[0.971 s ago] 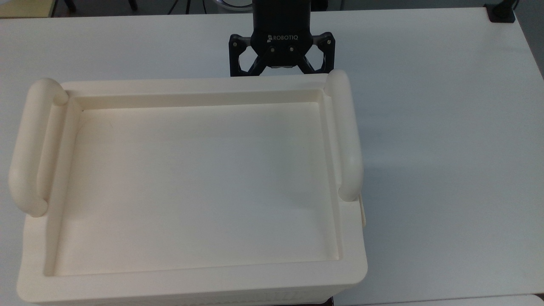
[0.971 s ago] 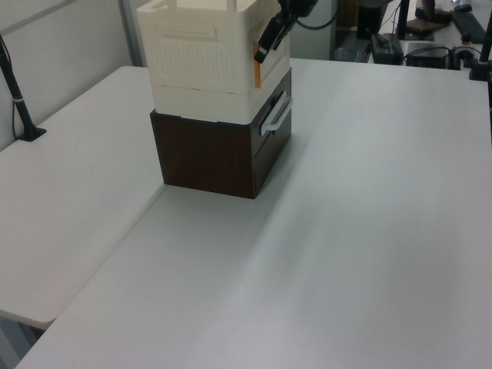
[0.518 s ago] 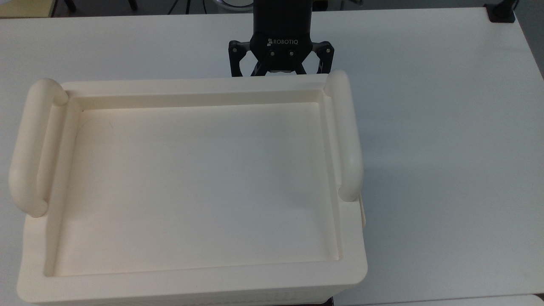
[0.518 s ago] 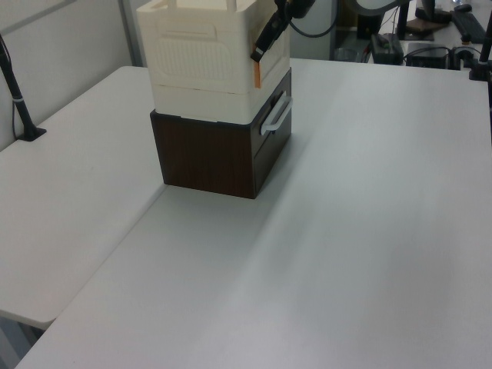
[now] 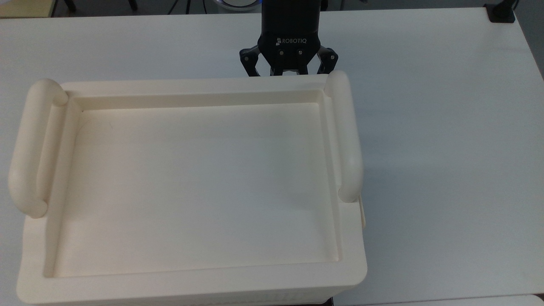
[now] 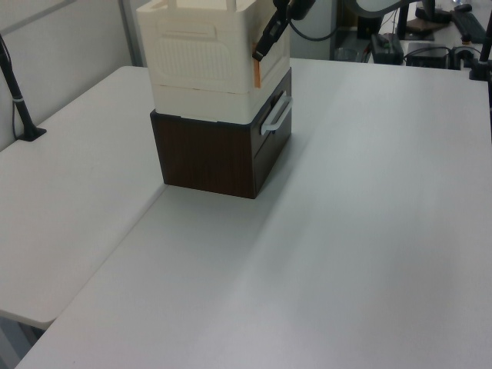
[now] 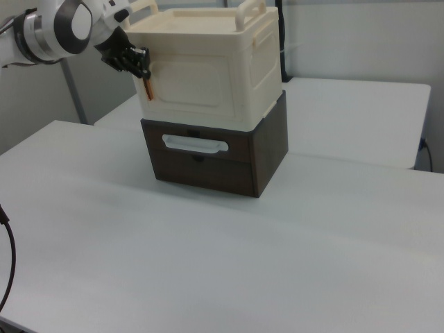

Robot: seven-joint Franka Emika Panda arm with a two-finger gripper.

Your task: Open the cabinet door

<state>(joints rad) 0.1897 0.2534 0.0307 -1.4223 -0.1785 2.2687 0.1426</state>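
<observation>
two stacked boxes stand on a white table [image 7: 333, 229]: the cabinet [image 7: 208, 62], a cream plastic box with rounded corners, sits on top of a dark brown drawer unit [image 7: 222, 156] that carries a pale handle [image 7: 195, 143] on its front. in the top view the cabinet shows a wide recessed tray-like surface [image 5: 199, 187] flanked by two thick tubular bars [image 5: 346, 136], one on the top view's left and one on the top view's right.

the cabinet door [image 7: 191, 84] is the thin cream panel on the face above the drawer handle in the right view. it lies flush with the cabinet body, and its orange-red marked edge [image 7: 148, 90] runs along the right view's left side; the same edge appears in the left view as an orange strip [image 6: 257, 73] at the cabinet's near corner. no gap is visible between panel and frame, so the door reads as shut.

the gripper [image 7: 137, 62] sits at the upper part of that marked edge in the right view, and in the top view its black body [image 5: 290, 42] stands just beyond the cabinet's far rim. in the top view the linkages are drawn in close to the body, and the fingertips are hidden behind the rim; the fingers appear clenched at the door's edge, though whether they truly pinch it cannot be told.

progress, as a judgement: the approach to the door edge looks complete and a grip seems to be forming; the swing of the panel away from the cabinet is wholly left to do.
</observation>
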